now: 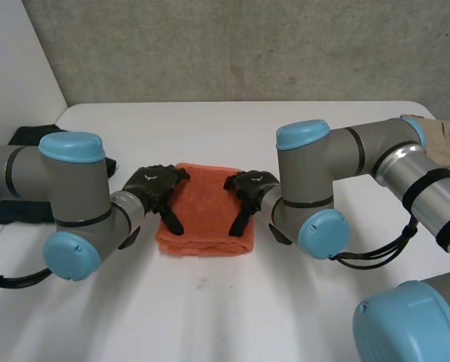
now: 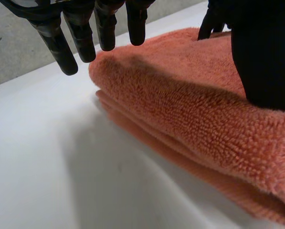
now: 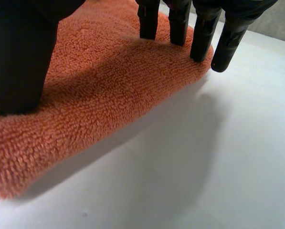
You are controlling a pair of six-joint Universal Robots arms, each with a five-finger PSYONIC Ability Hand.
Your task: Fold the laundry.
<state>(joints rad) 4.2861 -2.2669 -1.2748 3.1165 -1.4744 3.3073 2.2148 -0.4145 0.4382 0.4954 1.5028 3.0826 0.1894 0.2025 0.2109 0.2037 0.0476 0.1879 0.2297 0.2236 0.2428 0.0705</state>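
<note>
A folded orange towel (image 1: 206, 211) lies in several layers on the white table (image 1: 209, 309), between my two hands. My left hand (image 1: 155, 185) is at the towel's left edge, open, with its fingers pointing down. In the left wrist view its fingers (image 2: 80, 36) hang straight just past the towel (image 2: 190, 109) and its thumb rests on top. My right hand (image 1: 251, 188) is at the towel's right edge, also open. In the right wrist view its straight fingers (image 3: 202, 33) touch the edge of the towel (image 3: 109, 86), and the thumb presses on the pile.
A dark garment (image 1: 29, 137) lies at the table's far left behind my left arm. A beige garment (image 1: 445, 143) lies at the far right. A grey wall stands behind the table.
</note>
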